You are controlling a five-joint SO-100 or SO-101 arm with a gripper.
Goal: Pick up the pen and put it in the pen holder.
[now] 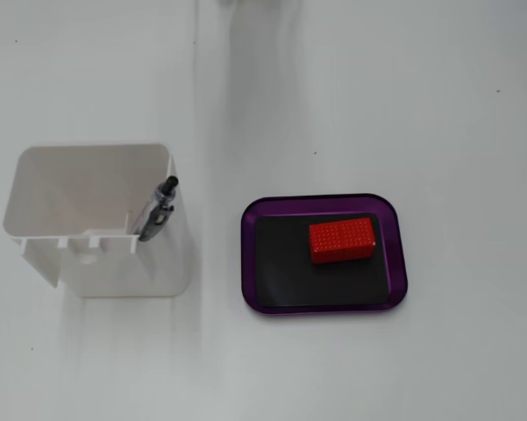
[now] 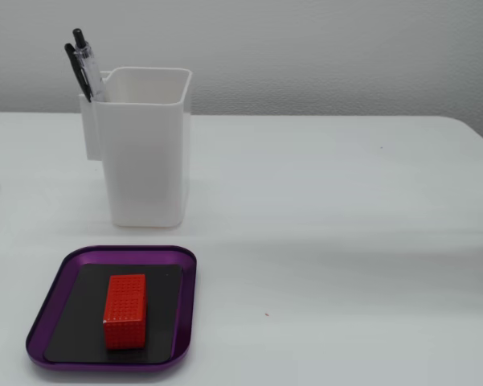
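Pen: you see the slim clear-barrel pen with black clip [image 1: 156, 211] standing tilted inside the holder, left-centre of the top-down fixed view; in the side fixed view its upper end [image 2: 83, 67] sticks up past the rim, upper left.
Holder: tall white plastic rectangular pen holder [image 1: 96, 263] [image 2: 145, 153], upright on the white table [image 1: 377, 96], small dividers along its lower wall in the top-down fixed view.
Tray: purple-rimmed black tray [image 1: 247, 254] [image 2: 185, 265], near the holder, not touching.
Block: red dotted rectangular block [image 1: 342, 239] [image 2: 125, 310], lying flat in the tray.
Gripper: not visible in either fixed view, so you cannot tell its state; nothing grips the pen.
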